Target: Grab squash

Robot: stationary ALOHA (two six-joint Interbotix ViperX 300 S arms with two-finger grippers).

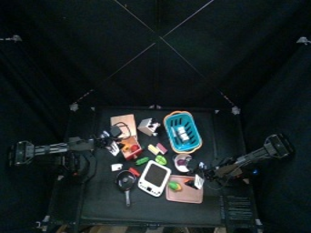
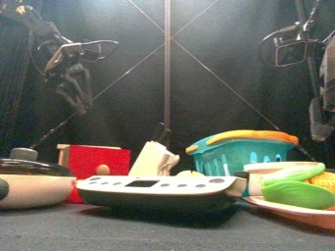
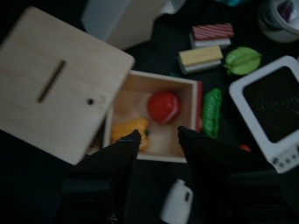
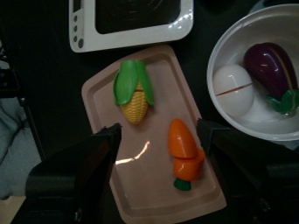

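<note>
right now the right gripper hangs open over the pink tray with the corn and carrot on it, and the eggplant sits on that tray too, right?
Not quite. The eggplant lies in the white bowl beside the pink tray, next to a white egg, as the right wrist view shows. The corn and carrot are on the tray, under the open right gripper.

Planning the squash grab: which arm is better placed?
Left. The left gripper hovers open over the wooden box holding a yellow piece, likely the squash; the right gripper faces only corn, carrot, eggplant and a white egg.

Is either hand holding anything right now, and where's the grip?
Nothing is held. The left hand and the right hand both hang open and empty.
</note>
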